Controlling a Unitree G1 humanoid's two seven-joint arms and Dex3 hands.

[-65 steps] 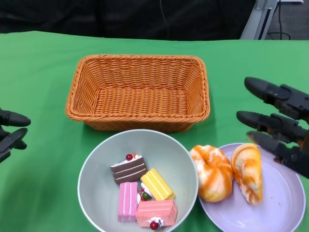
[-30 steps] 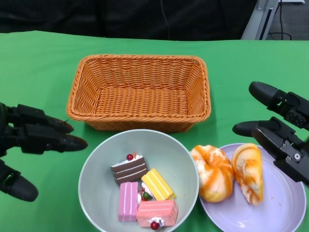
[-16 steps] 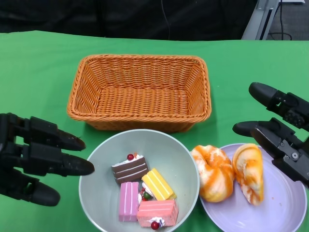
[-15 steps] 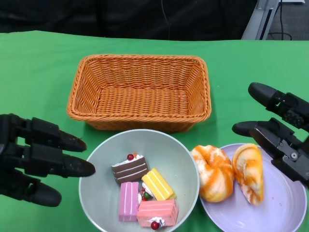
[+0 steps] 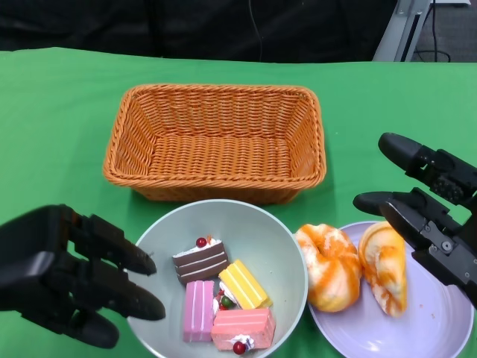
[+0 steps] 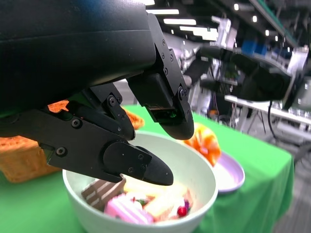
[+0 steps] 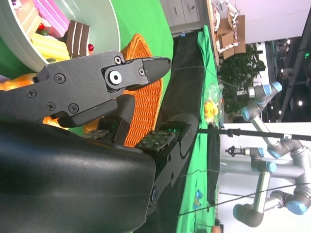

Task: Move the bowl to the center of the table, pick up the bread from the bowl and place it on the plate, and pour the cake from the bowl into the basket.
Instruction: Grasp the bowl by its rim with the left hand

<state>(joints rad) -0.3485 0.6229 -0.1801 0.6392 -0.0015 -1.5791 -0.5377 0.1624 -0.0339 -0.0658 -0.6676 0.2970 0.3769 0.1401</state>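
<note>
A wicker basket (image 5: 214,142) sat on the green table (image 5: 59,112), just behind the bowl (image 5: 156,246), whose far rim lay right at the basket's near wall. The bowl stood near the front edge and held four cake pieces: a brown one (image 5: 199,259) topped with a red berry, a yellow one (image 5: 241,284), a pink striped one (image 5: 197,310) and a salmon-pink one (image 5: 242,327) with a berry at its near edge. Just right of the bowl lay the lilac plate (image 5: 440,313), carrying two orange-and-white bread pieces; the left bread (image 5: 328,267) overhung the plate's left rim and lay close against the bowl, while the right bread (image 5: 383,265) lay further in on the plate. In the left wrist view the bowl (image 6: 199,170), the cakes inside and the plate (image 6: 232,173) beyond were plain to see. The left hand (image 5: 71,277) hovered at the bowl's left rim with its fingers (image 5: 127,250) spread and reaching over the edge, holding nothing; whether they touched the rim could not be told. The right hand (image 5: 428,216) hung above the plate's far right side, fingers apart and empty, the lower fingers (image 5: 406,216) well above the right bread without gripping it.
</note>
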